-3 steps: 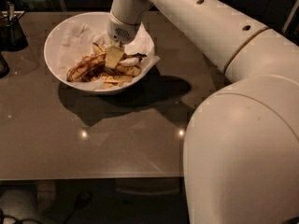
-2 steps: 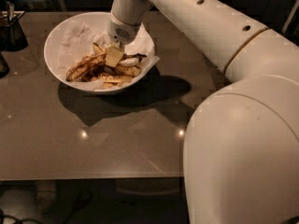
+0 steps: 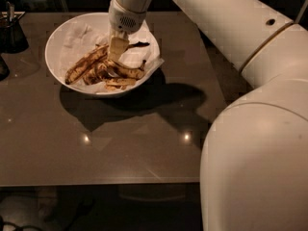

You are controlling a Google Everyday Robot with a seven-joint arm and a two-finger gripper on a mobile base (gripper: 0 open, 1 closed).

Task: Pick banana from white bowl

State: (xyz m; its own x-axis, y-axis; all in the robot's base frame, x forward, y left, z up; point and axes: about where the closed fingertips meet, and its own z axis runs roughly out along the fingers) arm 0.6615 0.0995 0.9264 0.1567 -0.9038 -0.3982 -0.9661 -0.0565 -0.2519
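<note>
Pincer [image 3: 117, 51] reaches down into the bowl [image 3: 50, 61] on the table [image 3: 125, 148], its tip just at the upper end of the banana [image 3: 85, 65], which lies on crumpled paper [image 3: 79, 32] among shorter pieces [image 3: 124, 71]. Whether it grips anything cannot be told. A dark container [image 3: 12, 30] stands left of the bowl.

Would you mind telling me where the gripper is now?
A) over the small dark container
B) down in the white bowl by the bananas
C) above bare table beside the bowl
B: the gripper hangs within the white bowl, close by the banana, well away from the dark container.
</note>
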